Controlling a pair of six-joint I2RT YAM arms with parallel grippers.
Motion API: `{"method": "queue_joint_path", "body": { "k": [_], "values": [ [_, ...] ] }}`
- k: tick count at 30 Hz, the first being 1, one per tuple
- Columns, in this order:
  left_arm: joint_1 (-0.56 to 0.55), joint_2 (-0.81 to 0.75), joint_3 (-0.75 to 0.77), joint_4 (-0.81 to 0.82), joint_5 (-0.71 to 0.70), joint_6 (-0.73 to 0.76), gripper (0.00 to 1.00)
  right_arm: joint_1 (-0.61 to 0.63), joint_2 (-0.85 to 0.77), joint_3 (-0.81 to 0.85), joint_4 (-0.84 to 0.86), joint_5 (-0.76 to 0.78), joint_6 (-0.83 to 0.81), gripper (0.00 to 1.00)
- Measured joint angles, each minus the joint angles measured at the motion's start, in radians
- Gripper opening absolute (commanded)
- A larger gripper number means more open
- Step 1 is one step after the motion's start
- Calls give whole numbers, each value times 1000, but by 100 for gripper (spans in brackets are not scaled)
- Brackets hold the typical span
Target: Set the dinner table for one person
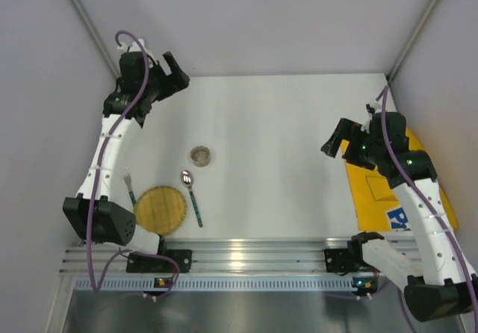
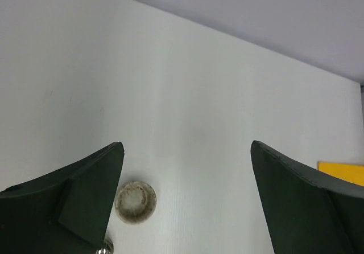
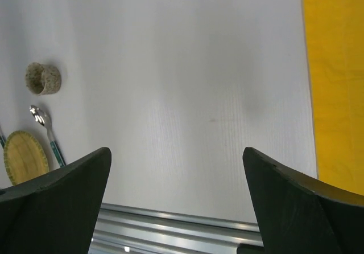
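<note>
The dinner table [image 1: 276, 139] is a wide white top. Near its front left lie a round yellow woven plate [image 1: 160, 208], a fork [image 1: 129, 186] and a teal-handled spoon [image 1: 192, 195], with a small speckled cup [image 1: 200, 155] just beyond them. My left gripper [image 1: 173, 75] hangs open over the far left corner, holding nothing; its wrist view looks down on the cup [image 2: 135, 201]. Also open and holding nothing, my right gripper [image 1: 336, 142] hovers at the inner edge of a yellow placemat [image 1: 388, 191]. The right wrist view has the cup [image 3: 42, 78], spoon [image 3: 45, 131] and plate [image 3: 24, 157] far off.
The placemat [image 3: 335, 83] lies along the table's right side, partly under my right arm. A ribbed metal rail [image 1: 239, 257] runs along the near edge. Grey walls close in the back and both sides.
</note>
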Motion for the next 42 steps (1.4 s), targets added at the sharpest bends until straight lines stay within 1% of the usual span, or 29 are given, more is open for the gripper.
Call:
{"method": "queue_joint_path", "body": {
  "k": [4, 8, 11, 16, 19, 22, 25, 26, 28, 29, 31, 32, 38, 40, 42],
  "values": [
    [-45, -43, -97, -74, 6, -8, 98, 0, 156, 77, -5, 59, -2, 100],
    [-48, -127, -216, -143, -11, -8, 98, -11, 381, 155, -2, 143, -33, 100],
    [-48, -182, -249, -202, -50, 4, 98, -32, 560, 201, -2, 209, -68, 100],
    [-48, -248, -255, -261, -72, 27, 98, -117, 788, 235, 6, 272, -116, 100],
    [-48, -309, -301, -269, -68, 29, 98, -185, 903, 260, 5, 285, -138, 95],
    [-48, -382, -362, -292, -64, 29, 98, -234, 1009, 306, 5, 286, -149, 87],
    [-48, -421, -397, -309, -64, 29, 97, -247, 1078, 333, 11, 290, -164, 66],
    [-48, -424, -401, -317, -64, 29, 97, -247, 1092, 340, 8, 283, -167, 53],
    [-48, -423, -404, -322, -64, 29, 97, -249, 1098, 351, 16, 283, -172, 41],
    [-48, -423, -406, -324, -64, 29, 97, -249, 1102, 351, 21, 277, -171, 26],
    [-48, -423, -408, -329, -64, 29, 97, -249, 1105, 350, 29, 270, -171, 12],
    [-48, -423, -408, -329, -64, 29, 97, -249, 1106, 349, 33, 263, -171, 0],
    [-48, -397, -408, -330, -64, 29, 96, -235, 1091, 328, 56, 226, -165, 0],
    [-48, -380, -408, -329, -63, 29, 96, -209, 1078, 314, 69, 183, -146, 0],
    [-48, -364, -407, -328, -60, 29, 96, -155, 1072, 307, 88, 91, -108, 0]
  ]
}}
